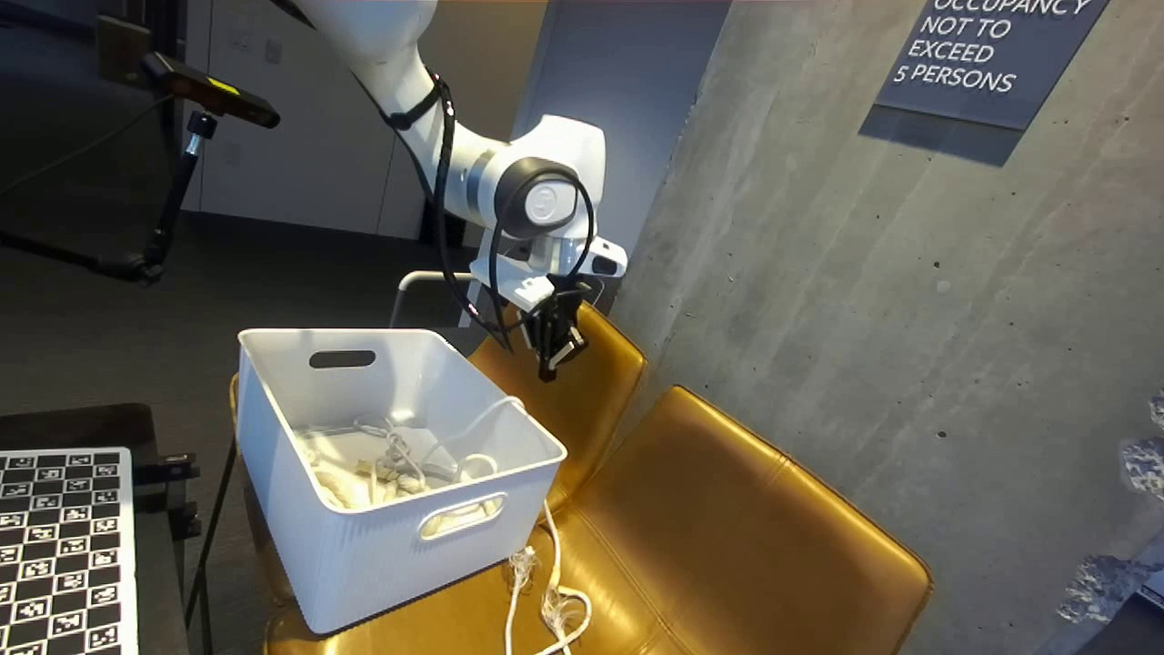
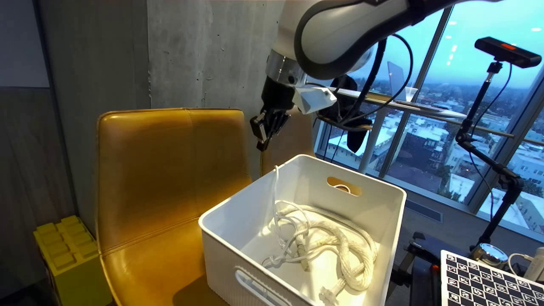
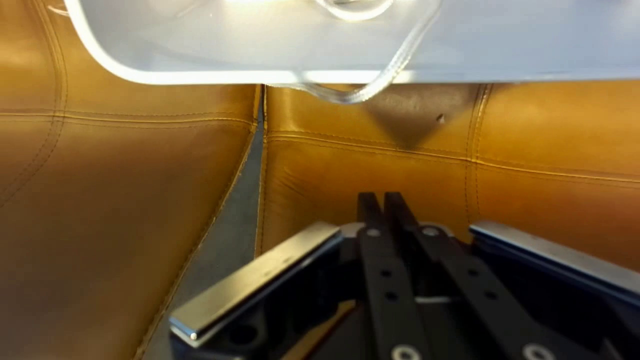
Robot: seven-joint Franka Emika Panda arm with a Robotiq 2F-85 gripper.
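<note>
jaws: clenched, tips nearly meeting; pointing down over the tan chairs [image 1: 755,537], just outside the bin [image 1: 400,559]
cord [image 3: 385,79]: thin, white; loop flopped over bin rim on the jaws' side, rest runs down into a tangle inside; jaws near but apart from it
bin: white, open top, upright on chairs, handle slots at ends
rope [image 2: 345,255]: thick, pale, braided; coiled on bin floor
frayed cord [image 1: 556,605]: on a chair, just beside bin
chairs: stitched covers; wedge-shaped gap between two of them, wrist view
arm [image 1: 555,150]: white, angled down from above, black cables [image 1: 444,173] strapped along it
board [image 2: 493,280]: checkered, near bin
camera [image 2: 508,52]: on jointed black stand [image 2: 478,102]
wall [image 1: 864,318]: bare concrete, sign [image 1: 991,59] up high
window [image 2: 450,80]: behind the stand, in an exterior view
block [image 2: 72,259]: yellow, beside a chair
</note>
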